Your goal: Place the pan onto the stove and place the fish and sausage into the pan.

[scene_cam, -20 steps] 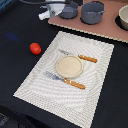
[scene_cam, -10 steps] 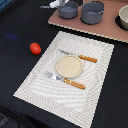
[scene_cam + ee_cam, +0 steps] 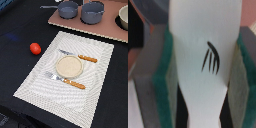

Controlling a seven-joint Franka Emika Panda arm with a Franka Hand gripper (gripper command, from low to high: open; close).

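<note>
Wrist view: fish (image 3: 203,55) clamped between green-padded jaws, ready for carrying to pan (image 3: 67,9), already on stove (image 3: 107,27); tomato (image 3: 35,48) waits at placemat's (image 3: 95,75) ten o'clock.

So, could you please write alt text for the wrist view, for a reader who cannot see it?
A white flat fish with thin black fin lines fills the view, held between the gripper's green-padded fingers. Behind it the background is blurred, pinkish and dark.
</note>
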